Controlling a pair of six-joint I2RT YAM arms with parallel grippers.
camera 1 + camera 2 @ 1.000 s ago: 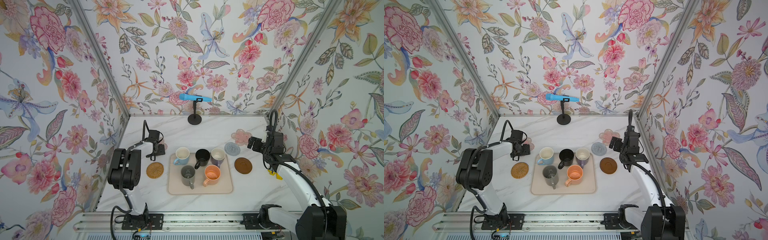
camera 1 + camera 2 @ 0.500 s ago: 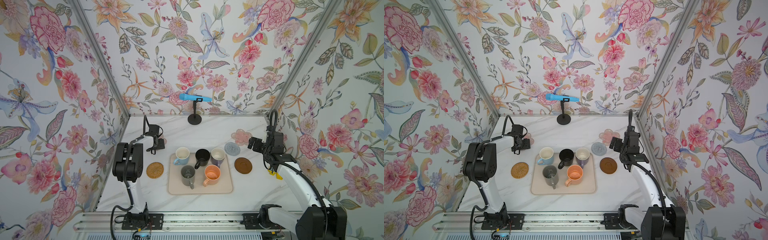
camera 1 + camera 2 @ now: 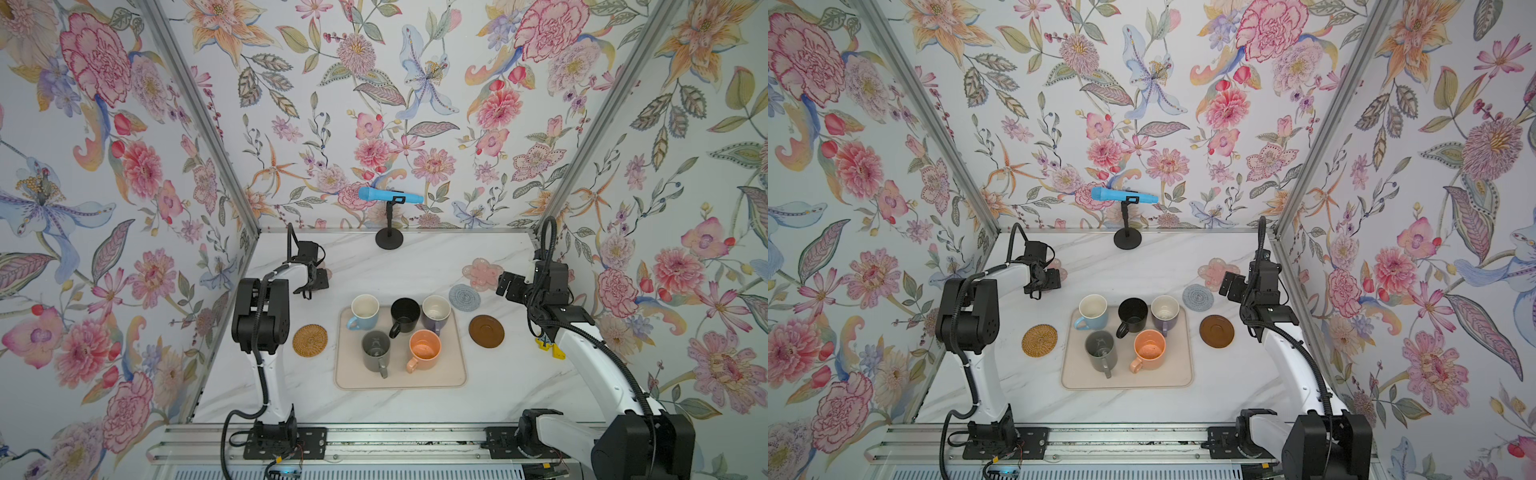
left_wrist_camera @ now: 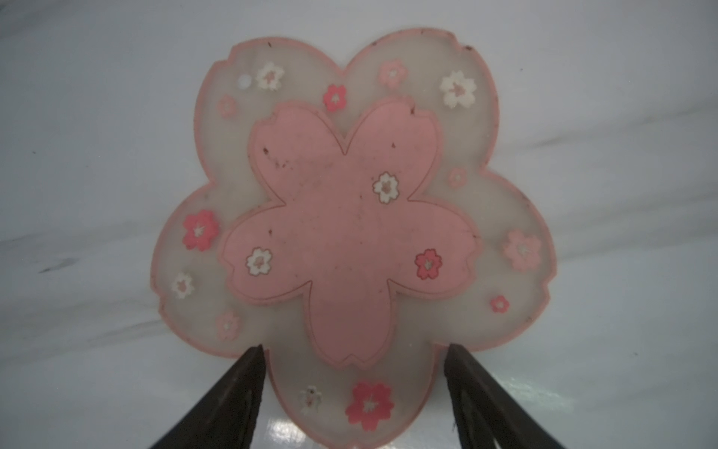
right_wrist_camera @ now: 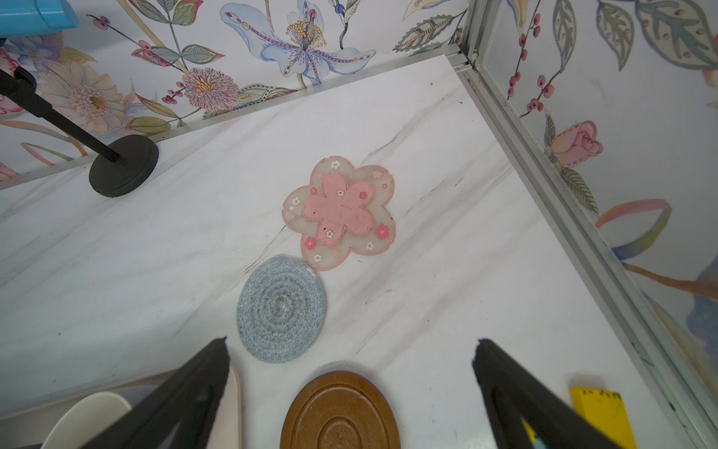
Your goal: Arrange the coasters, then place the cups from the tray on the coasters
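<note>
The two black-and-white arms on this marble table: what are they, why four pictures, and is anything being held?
They are two robot arms, each ending in a two-fingered gripper. Both top views look down on the whole table from overhead; the other two pictures come from cameras on the wrists. A beige tray holds five mugs. Beside it lie a rattan coaster, a grey-blue coaster, a brown coaster and a pink flower coaster. The left gripper hangs open over a second pink flower coaster, its fingers either side of one petal; the right gripper is open too. Nothing is held.
</note>
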